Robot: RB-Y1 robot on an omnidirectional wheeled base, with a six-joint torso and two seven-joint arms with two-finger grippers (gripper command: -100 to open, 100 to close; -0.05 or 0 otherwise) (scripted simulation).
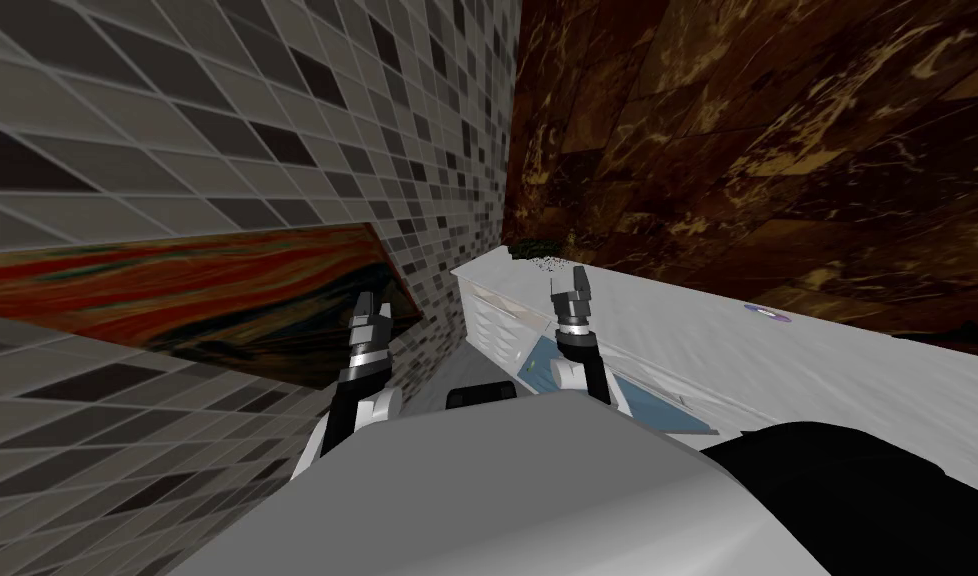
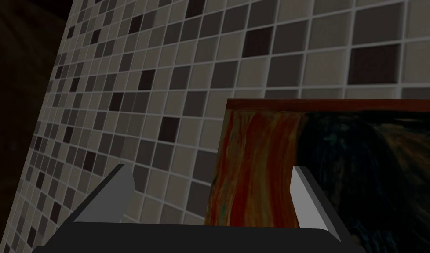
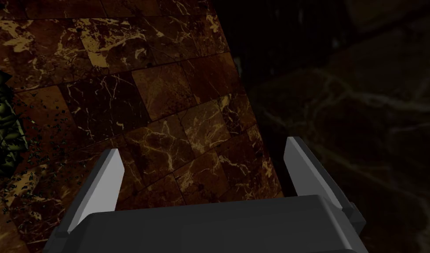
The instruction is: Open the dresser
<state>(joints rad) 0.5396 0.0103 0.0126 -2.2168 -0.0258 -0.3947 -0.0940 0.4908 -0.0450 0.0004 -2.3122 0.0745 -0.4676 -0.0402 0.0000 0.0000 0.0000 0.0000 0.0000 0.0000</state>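
A long white dresser (image 1: 777, 370) is seen to the front right, set against a dark brown marbled wall (image 1: 777, 150). The right gripper (image 1: 581, 278) is held above its front edge, fingers spread, nothing between them. A pale blue panel (image 1: 542, 362) beneath is possibly a drawer's inside. The left gripper (image 1: 373, 308) is raised left of the dresser, likewise spread.

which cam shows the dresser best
The head view: the white dresser shows its top and drawer fronts, with the right end effector by its front edge. The left wrist view faces a tiled wall, the right a brown wall.
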